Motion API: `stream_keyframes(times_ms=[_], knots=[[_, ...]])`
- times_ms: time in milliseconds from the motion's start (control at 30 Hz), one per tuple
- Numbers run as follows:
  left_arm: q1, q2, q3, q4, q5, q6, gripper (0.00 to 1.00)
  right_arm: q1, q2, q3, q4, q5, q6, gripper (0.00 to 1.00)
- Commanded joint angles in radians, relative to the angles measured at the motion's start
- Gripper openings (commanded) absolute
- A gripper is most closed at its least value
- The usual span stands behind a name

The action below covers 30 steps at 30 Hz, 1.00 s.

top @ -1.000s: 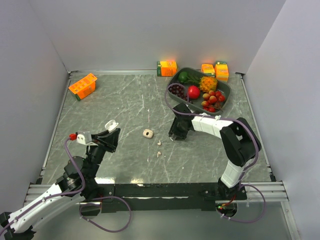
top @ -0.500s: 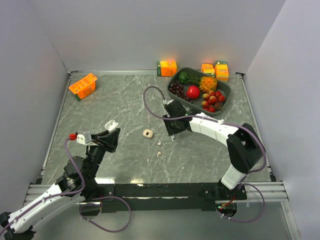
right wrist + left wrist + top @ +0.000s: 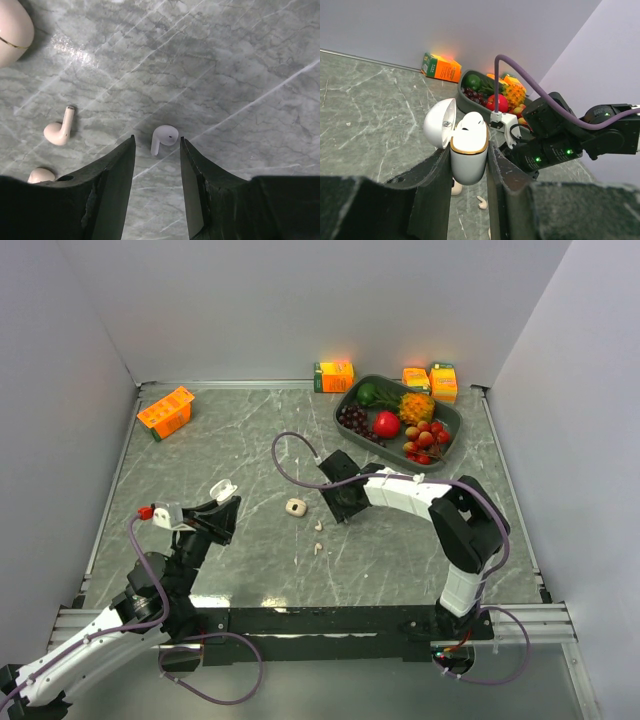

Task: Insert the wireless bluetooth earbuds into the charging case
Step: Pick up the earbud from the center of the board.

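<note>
The 2 arms have white shells, black joints, purple cables and black hands.

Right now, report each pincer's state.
Left pincer: shut on the white charging case, lid open.
Right pincer: open, straddling a white earbud, not gripping it.

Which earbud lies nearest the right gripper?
The white earbud, lying between the right gripper's open fingers. The two beige earbuds lie off to one side.
</note>
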Motion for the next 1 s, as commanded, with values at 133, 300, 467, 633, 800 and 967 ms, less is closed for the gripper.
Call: stream_keyframes(times_ms=[133, 300, 467, 633, 800, 967], knots=[[0.000, 0.002, 0.041, 0.004, 0.011, 0.003, 0.01, 0.004, 0.037, 0.041, 0.034, 0.036, 0.014, 0.47], [0.000, 0.008, 0.038, 0.013, 0.014, 0.003, 0.02, 0.005, 0.046, 0.046, 0.036, 0.039, 0.013, 0.45], [0.000, 0.010, 0.038, 0.012, 0.011, 0.003, 0.02, 0.004, 0.055, 0.045, 0.040, 0.032, 0.014, 0.42], [0.000, 0.010, 0.036, 0.010, 0.010, 0.000, 0.01, 0.004, 0.040, 0.032, 0.051, 0.033, 0.024, 0.29], [0.000, 0.002, 0.038, 0.007, 0.007, 0.000, 0.01, 0.004, -0.053, 0.011, 0.057, 0.049, 0.051, 0.19], [0.000, -0.003, 0.040, 0.006, 0.004, 0.000, 0.02, 0.005, -0.184, 0.006, 0.034, 0.050, 0.089, 0.14]])
